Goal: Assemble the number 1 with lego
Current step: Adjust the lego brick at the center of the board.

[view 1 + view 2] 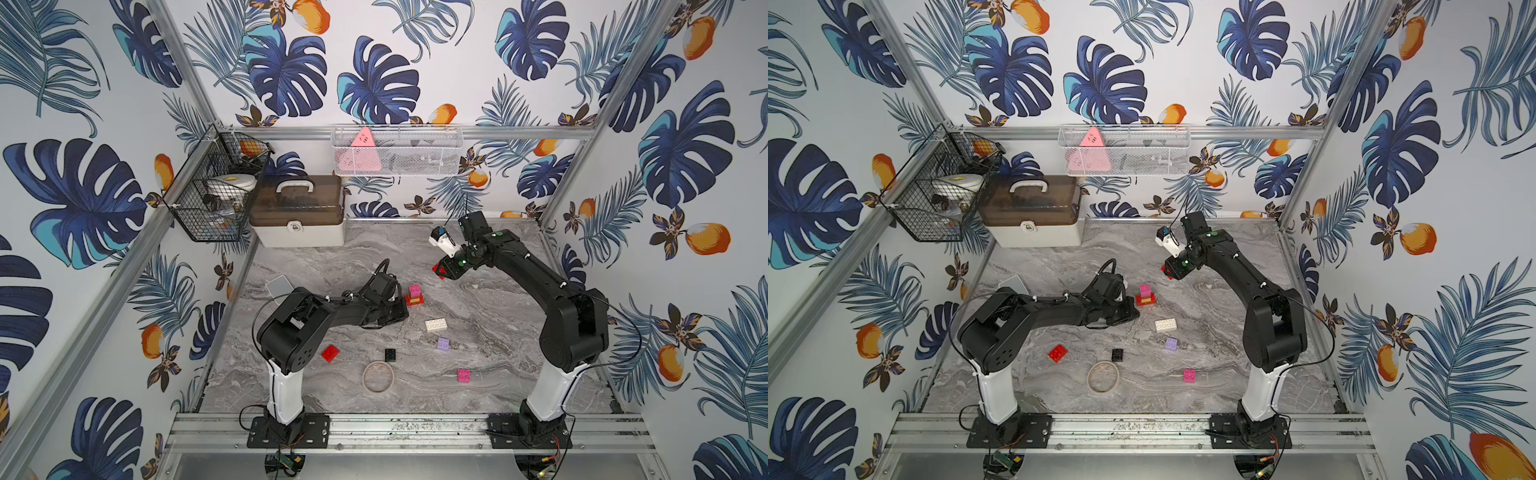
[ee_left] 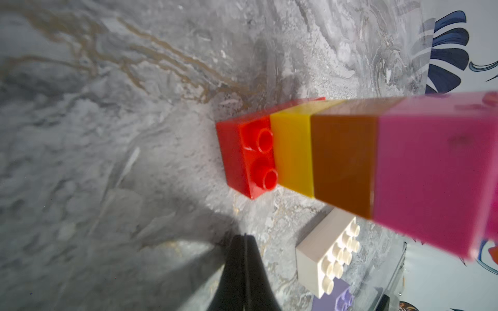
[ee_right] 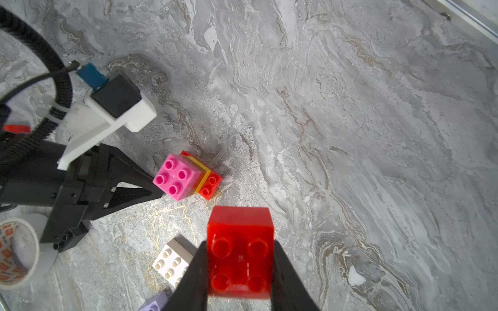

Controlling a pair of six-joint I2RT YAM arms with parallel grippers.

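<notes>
The right pincer [image 3: 239, 246] grips a red brick [image 3: 239, 266] near the centre of both top views. Lower left of it, the left pincer [image 2: 245, 239], closed tight and empty, sits beside the brick stack [image 1: 414, 294] on the tabletop [image 1: 498, 374].

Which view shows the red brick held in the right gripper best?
Right wrist view: the red brick fills the foreground, its four studs visible, clamped in the right gripper. In both top views only a red sliver of it peeks from under the gripper. The left wrist view does not show it.
</notes>
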